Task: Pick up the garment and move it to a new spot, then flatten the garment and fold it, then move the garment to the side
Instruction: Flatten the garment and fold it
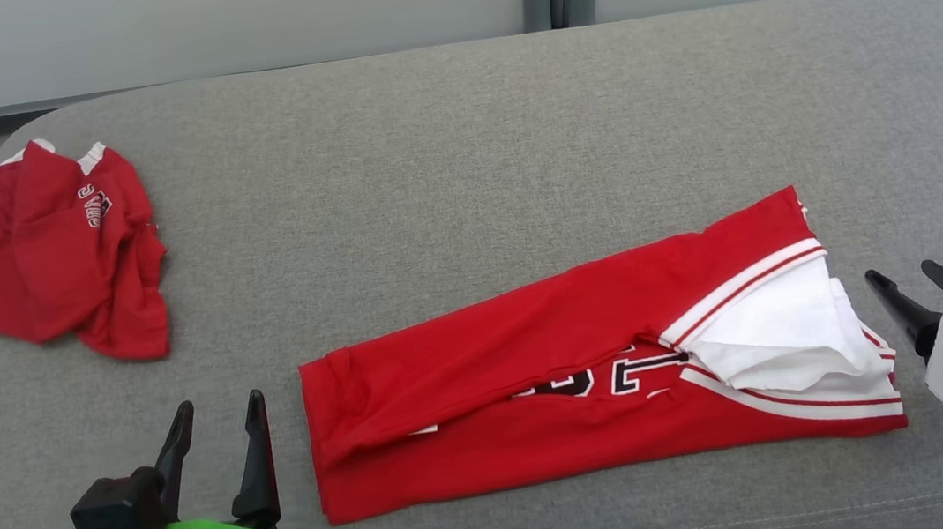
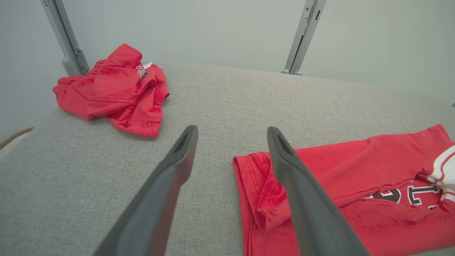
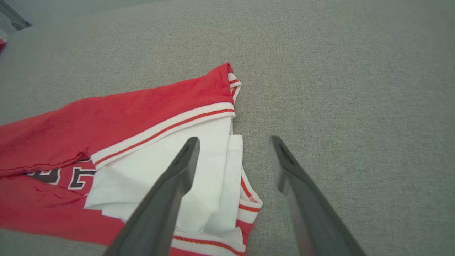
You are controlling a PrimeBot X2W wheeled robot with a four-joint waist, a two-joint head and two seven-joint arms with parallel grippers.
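1. Near the grey cushion's [image 1: 458,142] front edge lies the folded shirt [image 1: 538,381]. My left gripper [image 1: 219,402] hovers at the cushion's front left and my right gripper [image 1: 900,271] at its front right, both with jaws spread and empty.
2. White lining [image 1: 780,327], bunched at the shirt's end toward the cushion's right, could spill out if I pinch only the top layer.
3. Sliding the shirt toward the cushion's back-left corner risks tangling it with the crumpled red heap [image 1: 53,250] there.

Bright, even, diffuse light; faint shadow along the garment [image 1: 532,328]; wrist-view edges seem slightly warped.
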